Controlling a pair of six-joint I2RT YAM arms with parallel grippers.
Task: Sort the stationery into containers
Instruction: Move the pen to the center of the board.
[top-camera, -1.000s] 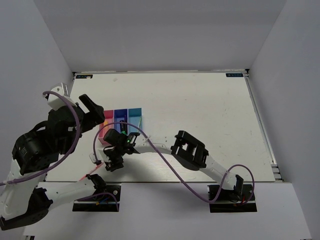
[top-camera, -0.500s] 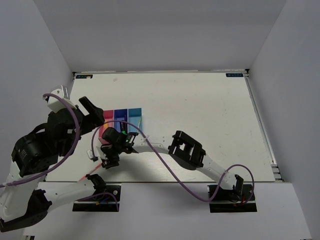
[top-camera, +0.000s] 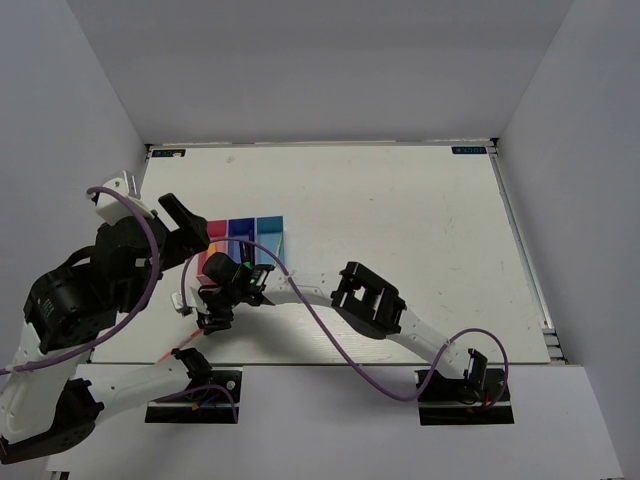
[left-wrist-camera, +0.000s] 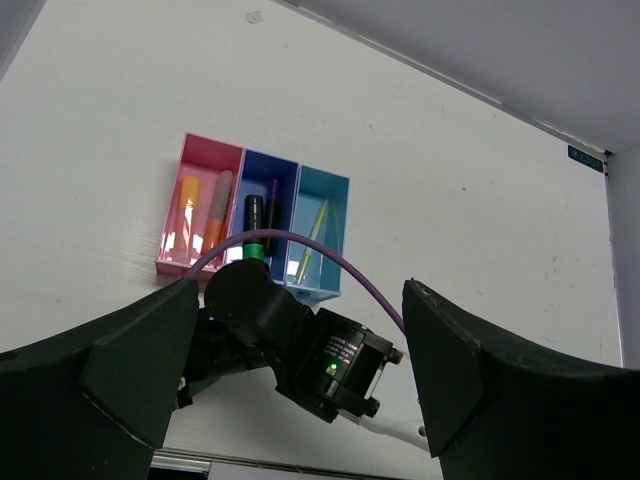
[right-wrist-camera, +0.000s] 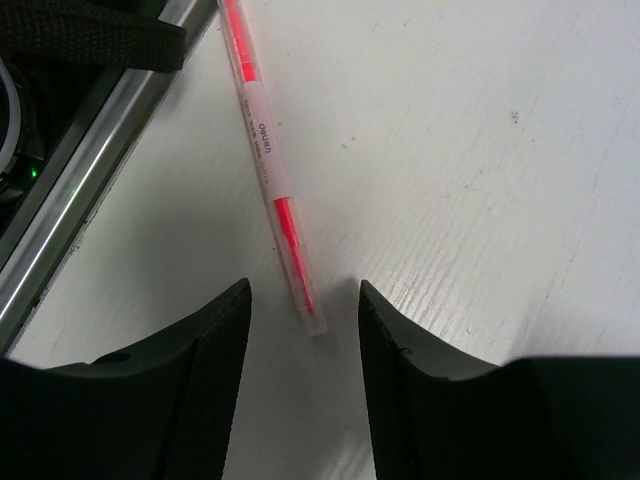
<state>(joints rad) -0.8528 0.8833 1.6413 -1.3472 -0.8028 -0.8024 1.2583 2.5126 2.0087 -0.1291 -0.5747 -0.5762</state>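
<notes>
A thin clear pen with pink-red ink (right-wrist-camera: 268, 160) lies on the white table by its near left edge; it also shows in the top view (top-camera: 172, 351). My right gripper (right-wrist-camera: 303, 310) is open and low over the table, with the pen's near tip between its fingertips, untouched. It reaches far left in the top view (top-camera: 207, 322). The joined bins sit behind it: pink-red (left-wrist-camera: 172, 262) holds orange markers (left-wrist-camera: 188, 215), dark blue (left-wrist-camera: 284, 170) holds a green marker (left-wrist-camera: 254, 225) and a purple one (left-wrist-camera: 272, 205), light blue (left-wrist-camera: 338, 240) holds a thin yellowish pen (left-wrist-camera: 312, 240). My left gripper (left-wrist-camera: 300, 380) is open and empty, raised above the bins.
A metal rail (right-wrist-camera: 90, 190) marks the table's near edge just left of the pen. The right arm's wrist (left-wrist-camera: 330, 365) and its purple cable (left-wrist-camera: 380, 290) lie under my left gripper. The left arm (top-camera: 90, 290) hangs over the table's left side.
My right gripper has moved left and slightly away from the table's front edge, closing in on the pen's end. The left arm has hardly moved.
</notes>
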